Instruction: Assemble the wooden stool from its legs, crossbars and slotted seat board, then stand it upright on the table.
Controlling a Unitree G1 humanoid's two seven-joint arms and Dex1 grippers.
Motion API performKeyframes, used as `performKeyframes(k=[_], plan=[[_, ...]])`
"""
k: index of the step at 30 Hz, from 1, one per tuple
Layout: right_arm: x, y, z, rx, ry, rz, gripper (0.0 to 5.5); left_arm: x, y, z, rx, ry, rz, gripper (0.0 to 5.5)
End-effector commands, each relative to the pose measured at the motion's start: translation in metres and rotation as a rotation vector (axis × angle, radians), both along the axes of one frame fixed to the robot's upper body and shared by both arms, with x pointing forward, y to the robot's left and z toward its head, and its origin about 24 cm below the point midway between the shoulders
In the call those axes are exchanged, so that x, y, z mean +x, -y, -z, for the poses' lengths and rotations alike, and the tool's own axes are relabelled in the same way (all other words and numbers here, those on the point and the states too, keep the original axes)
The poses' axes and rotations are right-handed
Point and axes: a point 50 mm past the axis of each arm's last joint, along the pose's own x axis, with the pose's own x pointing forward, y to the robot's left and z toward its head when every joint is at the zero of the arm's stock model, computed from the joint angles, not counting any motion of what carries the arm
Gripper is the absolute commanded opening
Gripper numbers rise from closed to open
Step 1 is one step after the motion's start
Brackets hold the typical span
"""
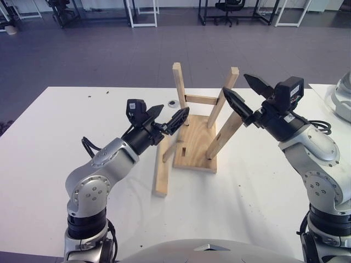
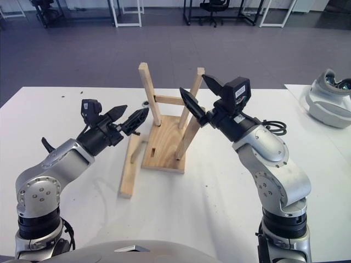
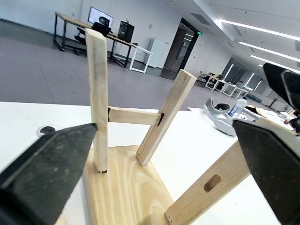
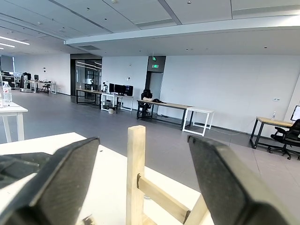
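Observation:
The slotted seat board (image 1: pixel 193 149) lies flat on the white table (image 1: pixel 66 126). Two legs stand in its far side, one on the left (image 1: pixel 179 90) and one on the right (image 1: pixel 226 96), joined by a crossbar (image 1: pixel 201 99). A third leg (image 1: pixel 222 137) leans up from the near right corner. A fourth leg (image 1: pixel 160 174) lies flat beside the board's left edge, with a short crossbar (image 1: pixel 170 149) at it. My left gripper (image 1: pixel 175 109) hangs open just left of the board. My right gripper (image 1: pixel 235 84) is open above the right-hand legs, holding nothing.
A round cable hole (image 1: pixel 173 103) sits behind the stool parts. A black cable (image 2: pixel 274 127) lies behind my right arm. A white headset (image 2: pixel 329 98) rests on the neighbouring table at far right. Desks and chairs stand across the grey floor.

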Motion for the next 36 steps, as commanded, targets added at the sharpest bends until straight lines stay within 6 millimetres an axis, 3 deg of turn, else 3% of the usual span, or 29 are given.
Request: performKeyframes(k=[1, 8, 12, 16, 20, 25, 28, 36], plan=[[-0.001, -0.003, -0.004, 0.003, 0.020, -0.014, 3.51, -0.002, -0.007, 0.004, 0.063, 0.026, -0.030, 5.33], [-0.005, 0.002, -0.002, 0.003, 0.019, 0.006, 3.51, -0.008, -0.063, 0.014, 0.205, -0.015, -0.142, 5.33], [-0.009, 0.005, -0.001, 0.001, 0.017, 0.010, 3.51, -0.016, -0.093, 0.039, 0.365, -0.152, -0.214, 5.33], [-0.010, 0.009, 0.000, -0.016, 0.010, 0.012, 3.51, -0.051, -0.072, 0.066, 0.385, -0.339, -0.083, 5.33], [-0.010, 0.011, 0.001, -0.030, 0.006, 0.010, 3.51, -0.074, -0.068, 0.071, 0.473, -0.428, -0.047, 5.33], [-0.013, 0.008, 0.004, -0.034, 0.001, 0.025, 3.51, -0.073, -0.060, 0.078, 0.458, -0.478, -0.025, 5.07], [-0.011, 0.006, 0.004, -0.035, -0.001, 0.017, 3.51, -0.070, -0.054, 0.083, 0.451, -0.489, -0.026, 4.49], [-0.012, 0.004, 0.005, -0.030, -0.001, 0.011, 3.51, -0.070, -0.069, 0.099, 0.582, -0.534, -0.087, 2.96]])
